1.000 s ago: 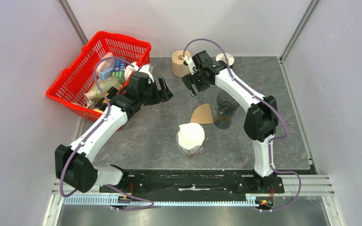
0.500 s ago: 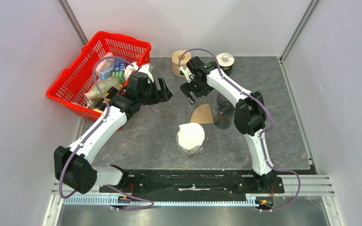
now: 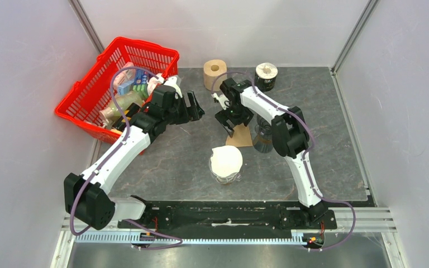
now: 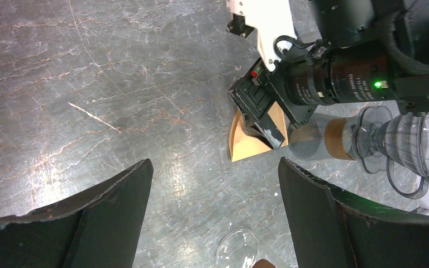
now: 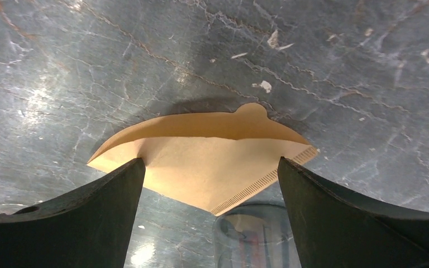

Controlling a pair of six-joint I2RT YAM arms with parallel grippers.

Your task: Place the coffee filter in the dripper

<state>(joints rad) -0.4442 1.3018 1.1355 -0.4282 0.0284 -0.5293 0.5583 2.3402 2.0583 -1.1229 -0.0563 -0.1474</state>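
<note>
a robot lab test cell: plain white panel walls (image 3: 28,56) on metal posts (image 3: 86,25) enclose a grey stone-patterned desk (image 3: 173,162), arms (image 3: 120,151) bolted to a rail (image 3: 223,215).

My black two-finger right gripper (image 3: 230,126) points downward from its bent white arm (image 3: 260,102), jaws spread wide, gripping nothing; my black left gripper (image 3: 195,108) hangs likewise wide, arm stretched forward, well apart.

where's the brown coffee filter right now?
Top view, centre-right: coffee filter lies flat on the table, just left of the dripper, directly beneath the open right gripper.
</note>
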